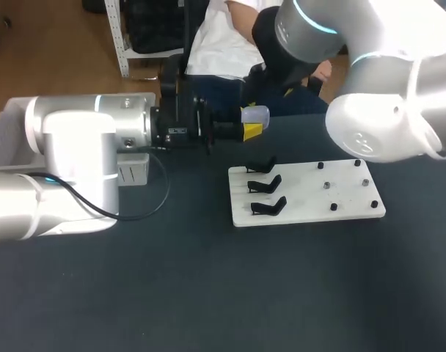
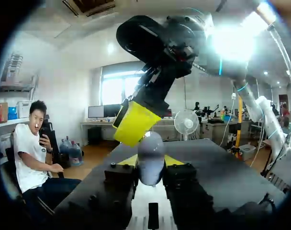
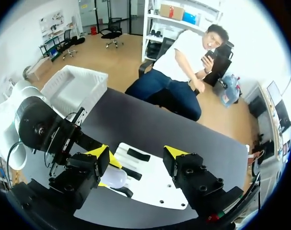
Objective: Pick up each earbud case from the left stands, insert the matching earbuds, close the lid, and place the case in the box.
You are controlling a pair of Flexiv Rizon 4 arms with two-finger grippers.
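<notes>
Two yellow-tipped fingers of my left gripper (image 2: 152,163) clamp the pale earbud case (image 2: 151,146) from both sides. They hold it in the air near the table's far edge, apart from the white board (image 1: 355,213). All three black stands (image 1: 265,183) on that board are bare. My right gripper (image 3: 138,154) hangs over the case with its fingers spread wide, gripping nothing. One of its yellow tips is just beside the case's outer end.

I judge the step in hand to be taking the case to the white box with my left gripper, now that my right has let go, though I cannot tell whether the lid is up or down. To do it well, my left should hold firm and level. My right should draw back clear of the case, so the case is not pried sideways out of the grip. The white box (image 1: 4,121) sits beside my left arm.
</notes>
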